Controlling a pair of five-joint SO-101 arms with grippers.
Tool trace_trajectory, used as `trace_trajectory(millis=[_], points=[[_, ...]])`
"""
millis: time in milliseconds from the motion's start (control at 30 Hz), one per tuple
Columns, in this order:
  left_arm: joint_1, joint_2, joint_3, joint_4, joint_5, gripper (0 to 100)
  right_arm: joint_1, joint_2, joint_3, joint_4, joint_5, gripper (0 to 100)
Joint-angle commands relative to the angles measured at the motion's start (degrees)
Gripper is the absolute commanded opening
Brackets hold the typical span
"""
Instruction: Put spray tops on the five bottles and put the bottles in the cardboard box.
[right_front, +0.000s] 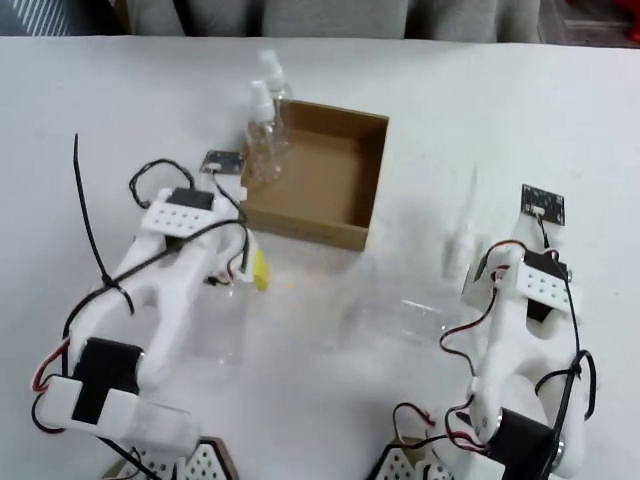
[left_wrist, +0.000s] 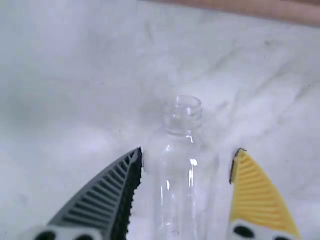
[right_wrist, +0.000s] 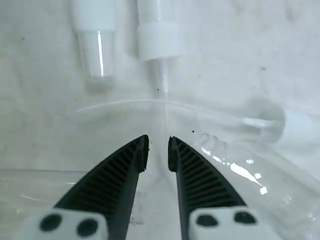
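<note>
Now the left hand (left_wrist: 189, 155) stands wide open around the uncapped bottle (left_wrist: 182, 120); close squarely below its neck. The right hand (right_wrist: 158, 142), barely open, holds nothing.

From above, the left gripper (right_front: 250, 272) is mostly covered by its own arm, with just a yellow tip poking out. The clear bottles (right_front: 395, 312) lying on the table (right_front: 450, 90) between the arms are faint smears, and their number cannot be told. In the left wrist view the open-necked bottle (left_wrist: 182, 165) is cut off below its shoulder, and whether either finger (left_wrist: 107, 200) touches it is unclear. In the right wrist view a spray top (right_wrist: 159, 42) and a white piece (right_wrist: 96, 30) beside it are cropped at their heads. The spray top's thin tube fades out near the right gripper (right_wrist: 157, 150).
</note>
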Motion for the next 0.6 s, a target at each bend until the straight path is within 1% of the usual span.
trace_trajectory(millis=[0, 200, 433, 567], points=[[-0.66, -0.48, -2.46, 0.79, -0.53, 28, -0.4, -0.31, -0.26, -0.75, 0.53, 4.9], [-0.31, -0.13, -2.46, -0.09, -0.26, 28, -0.4, -0.31, -0.26, -0.75, 0.53, 4.9], [-0.66, 6.46, -5.71, 0.09, -0.18, 28, -0.22, -0.31, -0.26, -0.75, 0.53, 4.9], [-0.66, 7.52, -6.51, 0.09, -0.09, 28, -0.13, -0.31, -0.26, -0.75, 0.53, 4.9]])
